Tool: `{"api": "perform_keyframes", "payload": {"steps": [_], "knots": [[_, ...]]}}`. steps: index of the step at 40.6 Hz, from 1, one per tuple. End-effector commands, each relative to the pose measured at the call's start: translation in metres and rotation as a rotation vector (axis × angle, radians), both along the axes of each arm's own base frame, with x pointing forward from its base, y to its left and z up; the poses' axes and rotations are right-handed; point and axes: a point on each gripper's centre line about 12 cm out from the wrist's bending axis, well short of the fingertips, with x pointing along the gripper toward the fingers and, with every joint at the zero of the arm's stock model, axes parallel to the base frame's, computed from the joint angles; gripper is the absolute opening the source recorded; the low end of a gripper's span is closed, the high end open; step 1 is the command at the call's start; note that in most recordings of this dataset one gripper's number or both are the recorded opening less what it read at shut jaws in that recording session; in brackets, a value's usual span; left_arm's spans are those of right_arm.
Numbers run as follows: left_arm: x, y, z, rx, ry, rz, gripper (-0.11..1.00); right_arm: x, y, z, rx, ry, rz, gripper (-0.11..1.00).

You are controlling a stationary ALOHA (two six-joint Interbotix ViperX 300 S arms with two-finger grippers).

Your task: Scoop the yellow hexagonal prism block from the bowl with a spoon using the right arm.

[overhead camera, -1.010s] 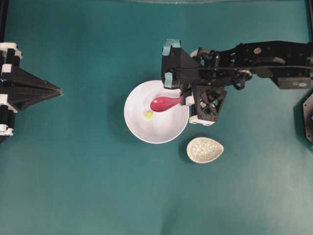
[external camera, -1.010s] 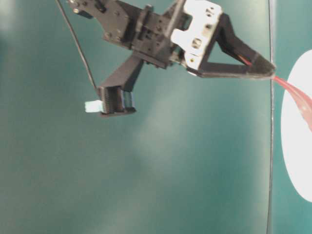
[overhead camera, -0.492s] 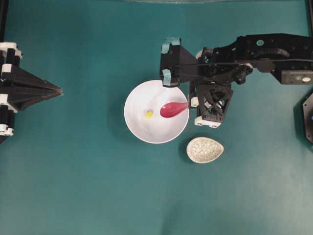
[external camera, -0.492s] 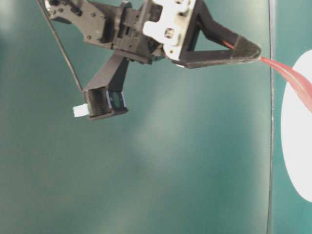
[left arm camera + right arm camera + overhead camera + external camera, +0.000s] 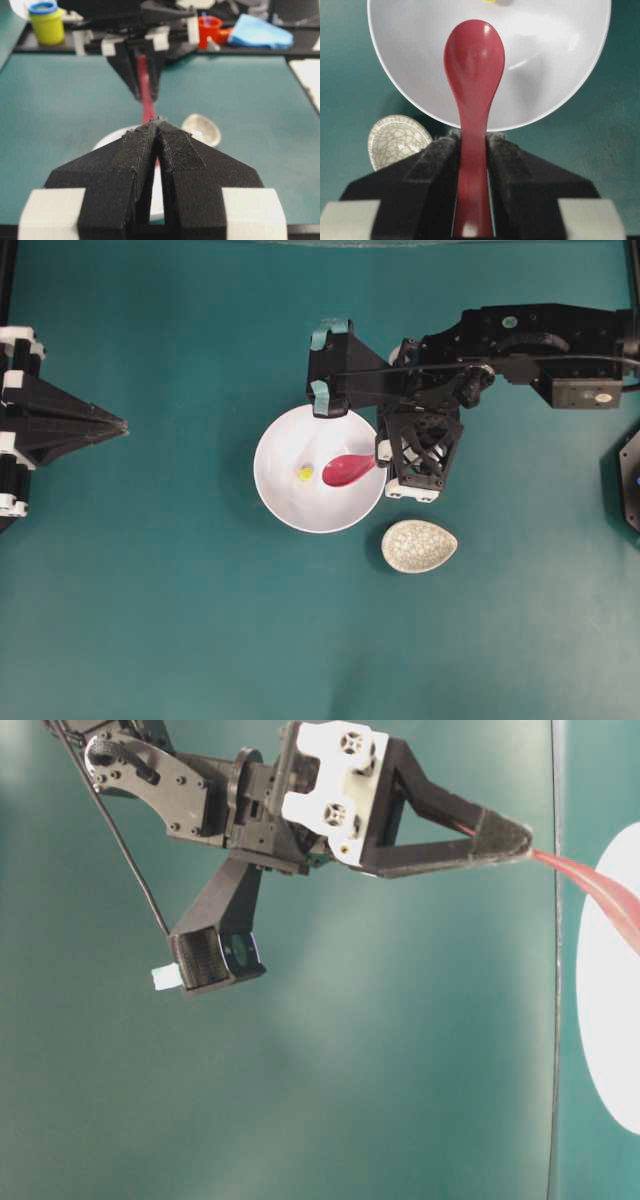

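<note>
Spoon lies with its long axis roughly left-right in the overhead frame, scoop pointing left over the bowl, handle clamped in the right gripper at centre right. Block sits in the bowl just left of the scoop. Left gripper, jaws together, hovers at far left over teal table.

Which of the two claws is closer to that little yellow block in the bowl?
The right. The right gripper sits at the bowl's rim, holding the spoon just beside the block. The left gripper is parked far off at the table's edge.
</note>
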Motion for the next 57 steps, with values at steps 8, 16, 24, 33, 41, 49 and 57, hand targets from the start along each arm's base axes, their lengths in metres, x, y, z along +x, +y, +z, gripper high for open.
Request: {"api": "perform_keyframes", "payload": {"steps": [8,16,24,33,41,49,57], "knots": [[0.002,0.000,0.012,0.006,-0.031,-0.001,0.00,0.007,0.002,-0.001,0.003,-0.007,0.005,0.24],[0.002,0.000,0.012,0.006,-0.031,-0.001,0.00,0.012,0.001,-0.009,0.001,-0.006,0.001,0.25],[0.002,0.000,0.012,0.007,-0.031,-0.001,0.00,0.017,0.000,-0.017,-0.002,-0.016,-0.004,0.25],[0.002,0.000,0.012,0.007,-0.029,-0.001,0.00,0.022,-0.001,-0.024,-0.005,-0.021,-0.008,0.24],[0.002,0.000,0.012,0.009,-0.029,-0.002,0.00,0.030,-0.001,-0.023,-0.008,-0.045,-0.010,0.25],[0.002,0.000,0.012,0.011,-0.029,-0.001,0.00,0.039,0.000,-0.024,-0.012,-0.057,-0.002,0.24],[0.002,0.000,0.012,0.011,-0.029,-0.001,0.00,0.048,0.000,-0.022,-0.017,-0.084,-0.003,0.24]]}}
